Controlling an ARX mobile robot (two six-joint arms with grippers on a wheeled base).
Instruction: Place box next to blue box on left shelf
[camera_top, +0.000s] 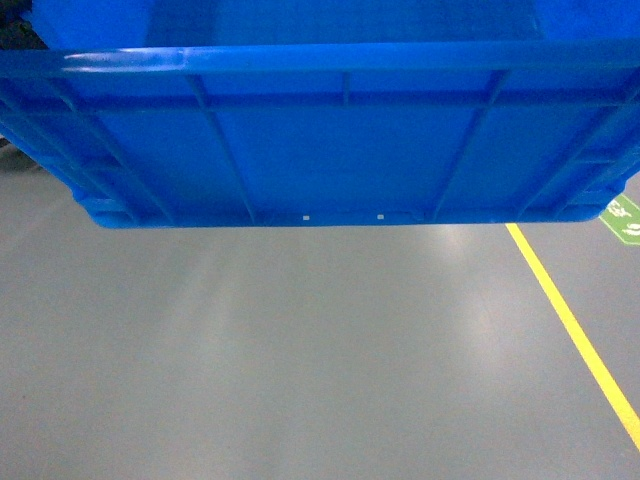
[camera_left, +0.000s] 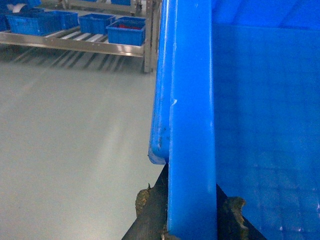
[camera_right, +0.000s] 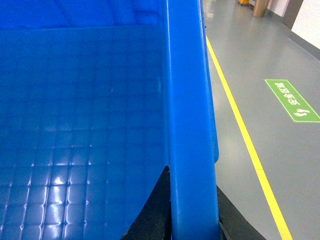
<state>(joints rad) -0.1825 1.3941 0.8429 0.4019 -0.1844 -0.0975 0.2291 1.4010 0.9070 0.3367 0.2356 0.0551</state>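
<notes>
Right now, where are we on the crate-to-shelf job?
Done: the box is lifted off the grey floor, with the left gripper and right gripper each clamped on a side wall. In hand: carrying it. Left: reach the left shelf, which sits away across the floor in the left wrist view, and set it beside the blue crates there.

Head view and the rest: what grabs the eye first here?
A big blue box fills the top of the head view, held above a bare grey floor with a yellow line at right. Each wrist view shows a dark tool, left and right, clamped on a box wall. A steel shelf of small blue crates stands far left.
</notes>
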